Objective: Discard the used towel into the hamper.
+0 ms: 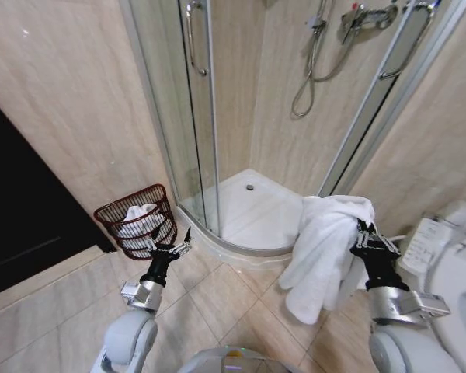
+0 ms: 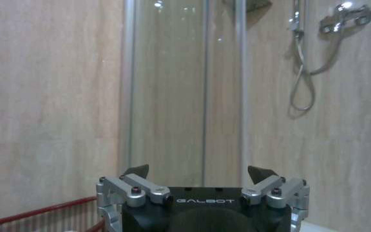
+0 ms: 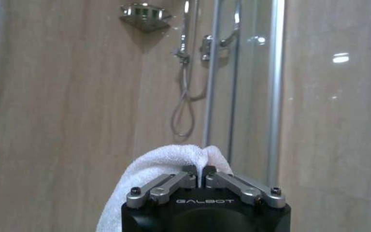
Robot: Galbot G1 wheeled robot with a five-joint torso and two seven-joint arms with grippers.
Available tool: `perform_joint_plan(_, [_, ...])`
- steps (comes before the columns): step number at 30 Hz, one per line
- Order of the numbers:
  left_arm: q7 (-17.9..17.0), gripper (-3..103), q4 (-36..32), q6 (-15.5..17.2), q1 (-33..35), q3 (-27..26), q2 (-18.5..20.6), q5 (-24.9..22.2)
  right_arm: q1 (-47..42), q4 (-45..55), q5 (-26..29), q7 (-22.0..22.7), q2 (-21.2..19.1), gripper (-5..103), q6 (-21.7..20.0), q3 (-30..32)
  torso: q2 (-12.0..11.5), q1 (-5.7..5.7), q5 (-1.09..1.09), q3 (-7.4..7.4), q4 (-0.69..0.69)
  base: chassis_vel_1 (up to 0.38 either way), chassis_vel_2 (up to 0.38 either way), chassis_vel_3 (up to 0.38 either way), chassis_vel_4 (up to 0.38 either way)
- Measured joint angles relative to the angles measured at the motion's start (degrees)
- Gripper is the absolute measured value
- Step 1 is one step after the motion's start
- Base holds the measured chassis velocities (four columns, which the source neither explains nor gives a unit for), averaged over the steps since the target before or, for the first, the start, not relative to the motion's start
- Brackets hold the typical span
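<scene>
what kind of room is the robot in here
A bathroom, most likely in a home or hotel: a glass corner shower stall with a hose, a toilet at the right, tiled floor, and a hamper beside the shower.

Black "GALBOT"-marked end effector (image 2: 198,175), silver screwed finger links.

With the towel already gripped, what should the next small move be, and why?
Probably swing the right gripper leftward toward the hamper. It is shut on the white towel, which hangs by the toilet, across the floor from the hamper. The left gripper hangs open beside the hamper.
</scene>
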Motion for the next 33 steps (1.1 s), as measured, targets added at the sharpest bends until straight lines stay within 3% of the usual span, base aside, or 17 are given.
perform_joint_plan(20, [0.05,100,0.04,-0.93,0.21,-0.05,0.08,0.17,0.35,-1.33,-1.20,-0.53,0.51,3,1.46,-0.42,-1.57,-0.52,0.01,-1.06,0.00,0.096,0.095,0.093,0.105])
perform_joint_plan(27, [-0.81,100,1.50,-3.67,-0.14,0.55,-0.18,1.94,1.11,-1.31,-1.84,-0.82,0.25,3,1.42,-0.73,-1.98,-0.64,-0.01,-1.35,0.01,0.075,0.088,0.085,0.083])
perform_joint_plan(33, [-1.12,100,1.12,-3.86,-0.26,1.21,-0.15,1.94,1.07,-1.53,-2.62,-1.05,0.34,3,1.63,-0.89,-2.01,-0.65,0.01,-1.38,-0.02,0.000,0.000,0.000,0.000])
